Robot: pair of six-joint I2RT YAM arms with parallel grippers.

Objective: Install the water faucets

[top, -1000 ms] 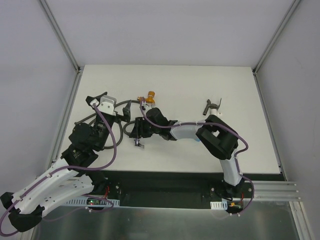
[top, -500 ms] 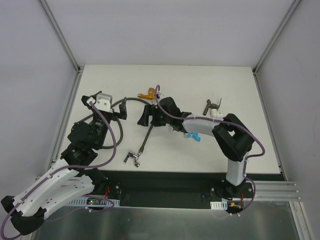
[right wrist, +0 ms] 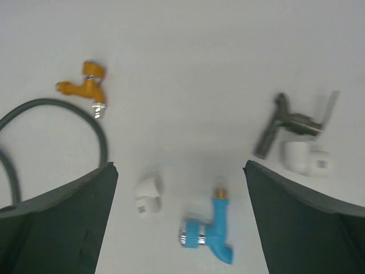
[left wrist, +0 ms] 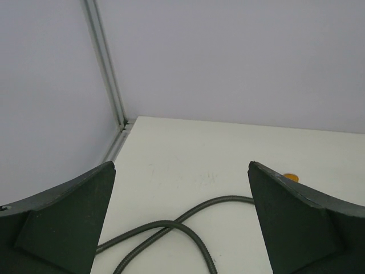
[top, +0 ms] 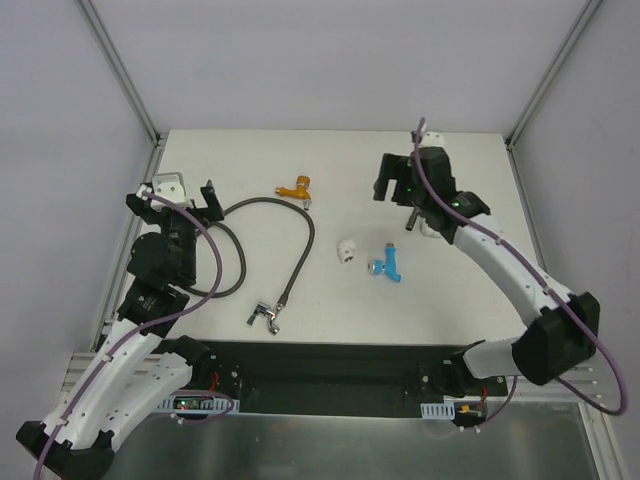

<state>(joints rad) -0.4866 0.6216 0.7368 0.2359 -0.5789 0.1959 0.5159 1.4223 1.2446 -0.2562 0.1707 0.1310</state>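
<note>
The orange-brass faucet (top: 295, 187) lies at the back middle and shows in the right wrist view (right wrist: 85, 85). The blue faucet (top: 390, 265) lies mid-table, below my right gripper in its wrist view (right wrist: 214, 234). The dark grey-brown faucet (top: 409, 216) lies beside a white elbow (right wrist: 305, 160); it shows clearly in the right wrist view (right wrist: 291, 123). The chrome faucet (top: 265, 316) sits at the hose's near end. My right gripper (top: 398, 190) (right wrist: 180, 165) hovers open and empty above the table. My left gripper (top: 172, 200) (left wrist: 181, 171) is open and empty at the left.
The dark flexible hose (top: 300, 250) (left wrist: 188, 228) curves from the left arm to the chrome faucet. A second white elbow (top: 346, 250) (right wrist: 148, 194) lies left of the blue faucet. Walls close the table at the back and sides.
My right arm swung from the table's middle to the back right and rose, uncovering the blue faucet and white elbow. The hose spread out. My left gripper drew back to the left.
</note>
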